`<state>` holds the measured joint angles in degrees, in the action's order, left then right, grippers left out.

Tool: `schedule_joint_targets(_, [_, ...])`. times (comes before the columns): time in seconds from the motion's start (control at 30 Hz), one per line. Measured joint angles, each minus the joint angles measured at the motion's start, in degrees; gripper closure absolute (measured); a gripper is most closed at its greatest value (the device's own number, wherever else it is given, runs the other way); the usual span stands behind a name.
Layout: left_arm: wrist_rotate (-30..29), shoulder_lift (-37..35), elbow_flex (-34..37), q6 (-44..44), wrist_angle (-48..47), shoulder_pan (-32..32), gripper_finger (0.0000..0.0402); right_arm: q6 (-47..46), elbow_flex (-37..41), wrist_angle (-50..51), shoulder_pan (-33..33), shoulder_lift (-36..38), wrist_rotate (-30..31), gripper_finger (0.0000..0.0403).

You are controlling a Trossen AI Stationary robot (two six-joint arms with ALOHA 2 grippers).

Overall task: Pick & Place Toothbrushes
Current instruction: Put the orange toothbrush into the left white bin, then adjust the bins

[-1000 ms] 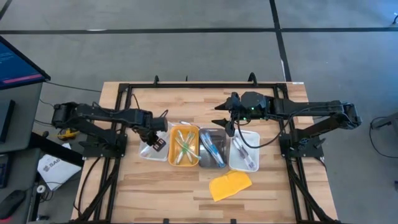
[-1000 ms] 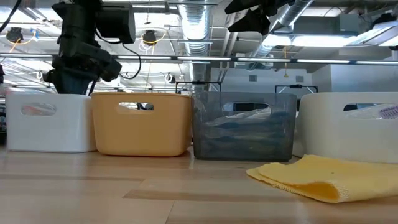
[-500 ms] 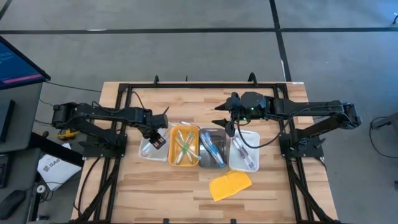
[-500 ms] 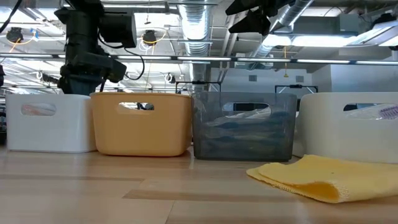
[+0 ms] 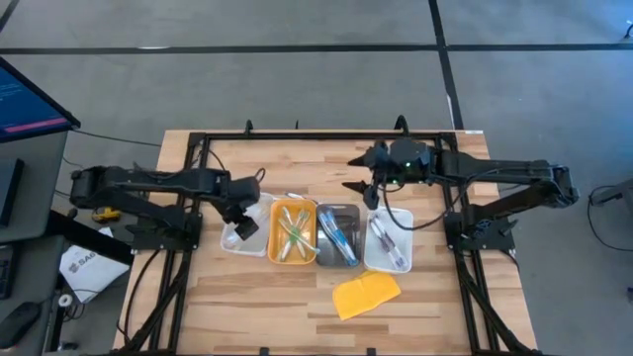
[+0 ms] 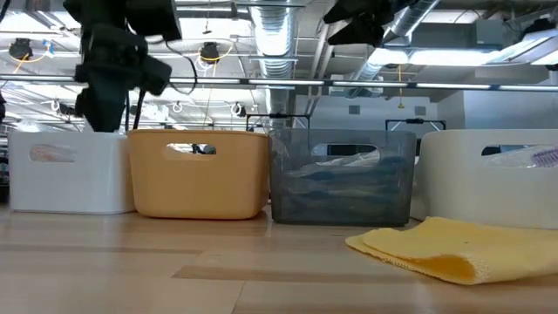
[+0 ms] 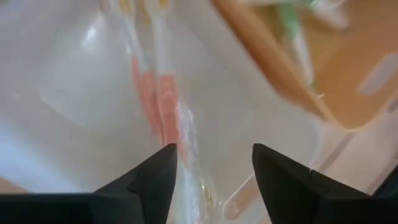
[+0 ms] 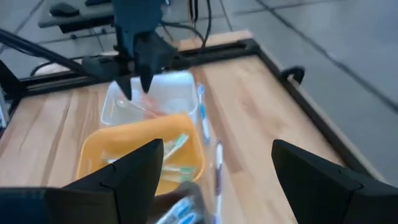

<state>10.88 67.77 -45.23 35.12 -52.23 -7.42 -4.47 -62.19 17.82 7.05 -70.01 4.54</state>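
from above, four trays stand in a row on the wooden table: a white tray, an orange tray, a grey tray and a second white tray. a yellow cloth pad lies on the table just in front of the grey and right-hand white trays. the left gripper hangs over the left white tray, and the right gripper hovers behind the grey tray, above bare wood. green and white toothbrushes lie crossed in the orange tray, blue toothbrushes lie in the grey tray, and pale ones lie in the right white tray.

at table height, the four trays show side by side, white, orange, grey and white, with the yellow pad in front. the left arm hangs above the left white tray, its fingertips hidden behind the rim.

in the left wrist view, the left gripper has its two dark fingers spread apart with nothing between them. pink toothbrushes lie on the floor of the white tray just below the fingers, and the orange tray with a green toothbrush stands beside it.

in the right wrist view, the right gripper holds its fingers wide apart, empty. beyond it the left gripper shows over the white tray, where a pink toothbrush lies, and the orange tray holds green toothbrushes.
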Motion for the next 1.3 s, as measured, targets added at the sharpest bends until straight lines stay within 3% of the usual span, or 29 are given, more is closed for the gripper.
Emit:
schedule_joint_targets(0.3, [-1.5,-12.5,-0.1,-7.5,4.6,0.0,0.0197,8.8,0.0,2.5,1.9,2.5,-0.1,0.0107])
schedule_joint_targets(0.57, [-11.9,-20.5,0.0,-26.2,19.3,0.0,0.0196,15.6,0.1,7.4,10.9,2.2,0.0,0.0107])
schedule_joint_targets(0.7, [-14.0,-21.8,0.0,-38.5,25.7,-0.1,0.0197,19.9,3.6,3.0,15.3,2.1,0.0,0.0107])
schedule_joint_targets(0.8, [-16.4,-20.9,0.0,-42.5,28.9,-1.8,0.0198,21.4,7.6,-4.4,19.6,2.1,-2.1,0.0107])
schedule_joint_targets(0.97, [-17.0,-15.6,1.3,-41.1,32.4,-10.6,0.0198,17.7,13.1,-16.1,29.3,-0.6,-21.2,0.0107])
schedule_joint_targets(1.03, [-14.8,-12.2,2.5,-39.5,32.9,-14.6,0.0198,15.9,14.0,-17.9,31.9,-3.3,-25.9,0.0107])
schedule_joint_targets(1.17, [-7.1,-5.2,3.4,-39.2,33.1,-20.7,0.0198,13.8,14.0,-17.9,34.2,-9.2,-27.2,0.0107])
schedule_joint_targets(1.3, [-5.9,-1.4,3.4,-39.4,34.4,-24.4,0.0198,13.4,14.0,-19.2,35.4,-14.3,-27.2,0.0107])
